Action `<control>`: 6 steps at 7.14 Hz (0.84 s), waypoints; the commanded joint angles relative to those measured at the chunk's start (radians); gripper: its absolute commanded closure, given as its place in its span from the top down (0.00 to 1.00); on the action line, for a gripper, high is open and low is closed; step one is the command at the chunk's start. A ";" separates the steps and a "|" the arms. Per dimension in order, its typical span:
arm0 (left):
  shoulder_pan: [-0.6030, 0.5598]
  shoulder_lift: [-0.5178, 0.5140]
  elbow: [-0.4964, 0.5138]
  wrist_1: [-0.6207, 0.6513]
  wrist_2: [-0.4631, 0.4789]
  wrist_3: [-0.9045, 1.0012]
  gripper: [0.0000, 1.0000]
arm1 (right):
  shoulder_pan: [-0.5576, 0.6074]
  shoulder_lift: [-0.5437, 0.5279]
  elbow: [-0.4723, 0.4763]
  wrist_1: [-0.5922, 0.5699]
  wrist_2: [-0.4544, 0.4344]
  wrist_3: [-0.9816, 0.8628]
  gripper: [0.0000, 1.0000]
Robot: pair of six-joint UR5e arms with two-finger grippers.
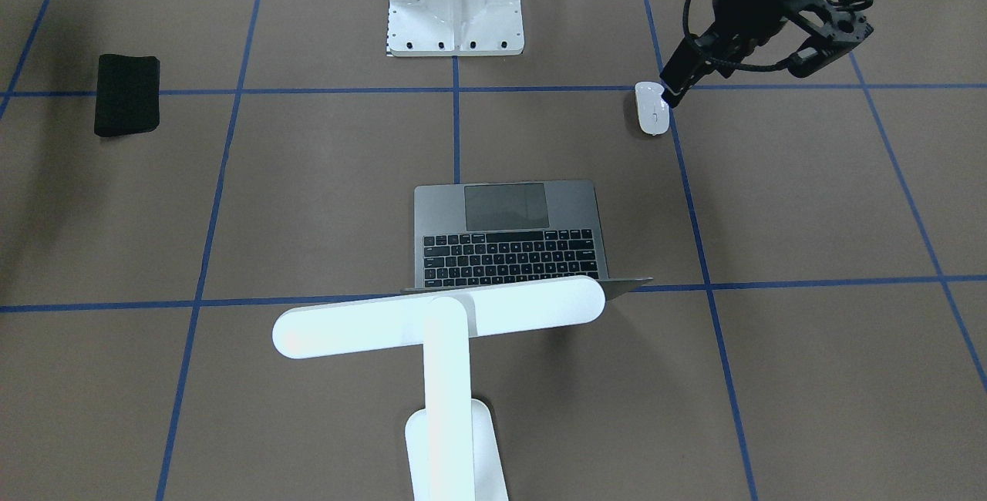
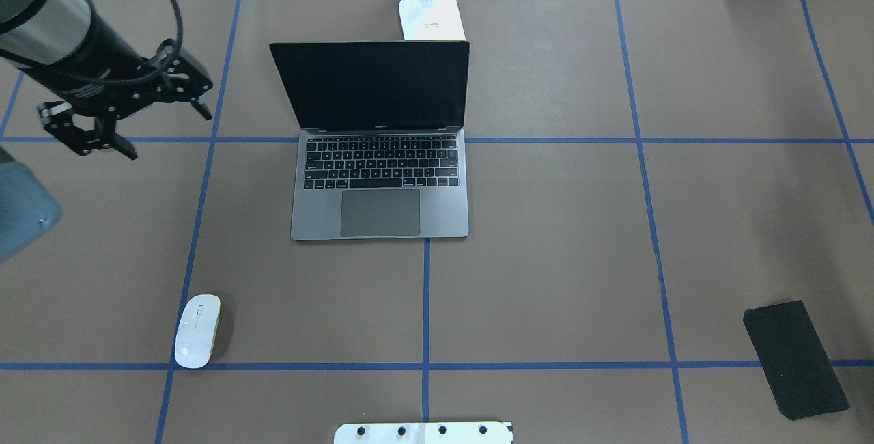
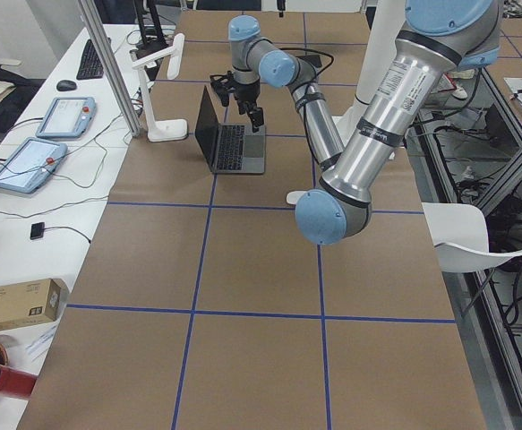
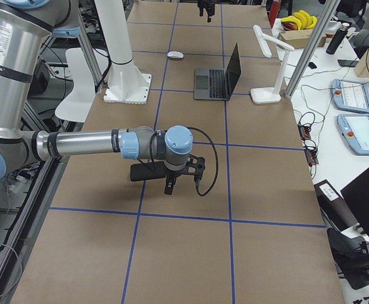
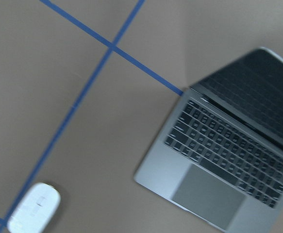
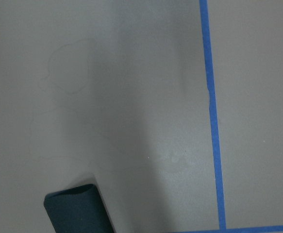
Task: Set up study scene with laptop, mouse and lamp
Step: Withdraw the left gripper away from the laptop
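While the left claw (image 2: 167,133) hangs spread wide above the bench (image 2: 580,225), the white mouse (image 2: 197,331) lies well apart from it. The laptop (image 2: 382,184) sits open mid-bench, with the lamp (image 2: 431,17) just behind. The right claw (image 4: 183,183) is spread, too.

Overhead and front cameras face each other across the laptop (image 2: 380,184).

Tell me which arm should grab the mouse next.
Probably left. The mouse lies on the robot's left side, where the open left hand hovers; the right hand sits by the far black mat.
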 commanded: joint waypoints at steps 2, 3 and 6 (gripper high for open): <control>-0.149 0.202 -0.041 0.007 0.002 0.456 0.99 | 0.000 0.084 -0.032 0.003 -0.042 -0.012 1.00; -0.212 0.233 -0.029 0.007 0.002 0.611 0.99 | -0.001 0.094 -0.035 0.003 -0.039 -0.011 1.00; -0.349 0.356 0.008 -0.002 -0.010 0.965 0.99 | -0.006 0.126 -0.064 0.000 -0.003 0.003 1.00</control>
